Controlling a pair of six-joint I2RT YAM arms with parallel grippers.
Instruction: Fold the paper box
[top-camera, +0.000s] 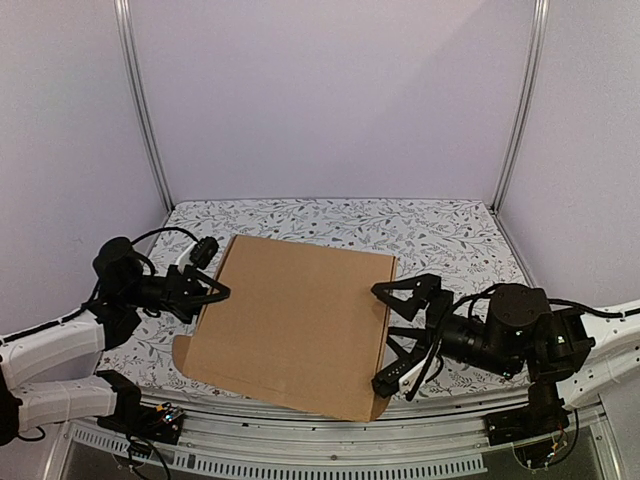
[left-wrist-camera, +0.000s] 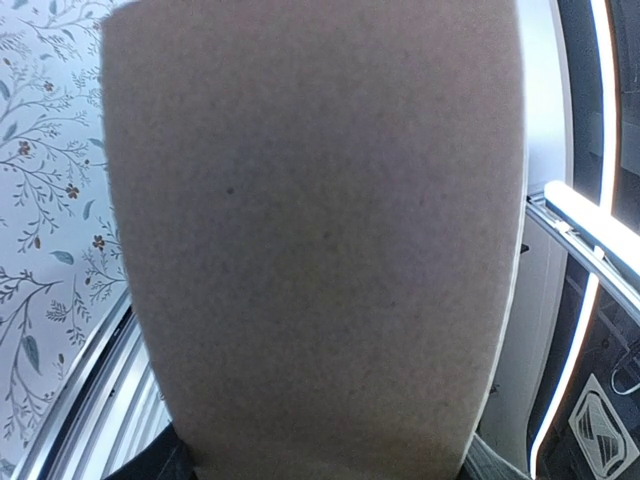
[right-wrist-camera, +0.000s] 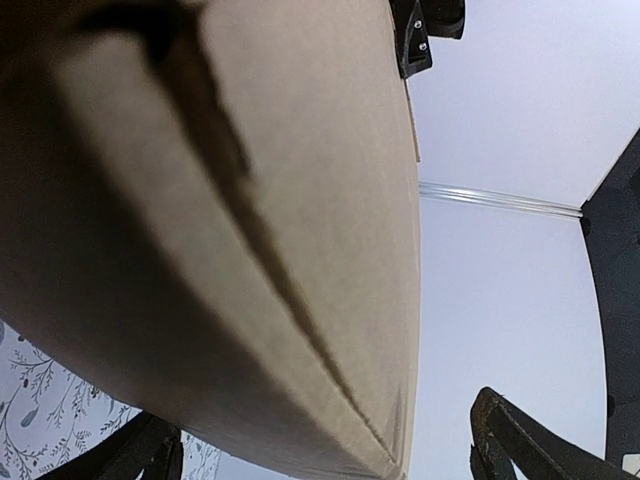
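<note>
The plain brown corrugated cardboard paper box (top-camera: 300, 320) was held in the air above the floral-patterned bench (top-camera: 450, 235), one broad unprinted panel facing up and a small rounded tab poking out at its 8 o'clock corner. Its near edge reached out past the bench's 6 o'clock rim.

The black left gripper (top-camera: 212, 290) sat at the box's 9 o'clock edge. Its wrist camera saw little but cardboard, and the jaws were clamped on that edge. The black right gripper (top-camera: 380, 338) was at 3 to 4 o'clock with its jaws spread wide and nothing in them, one finger toward the far corner and one toward the near corner, so that the box's right edge ran between them.

The risks, as I judged them:
- If the left side was not firmly held, any push from the right would shift the whole box toward 9 o'clock instead of bending a crease.
- A push toward 6 o'clock could twist the box in the left jaws.
- Closing the right jaws off the score line could crush the corrugation — and the flap would then spring back crooked.
</note>
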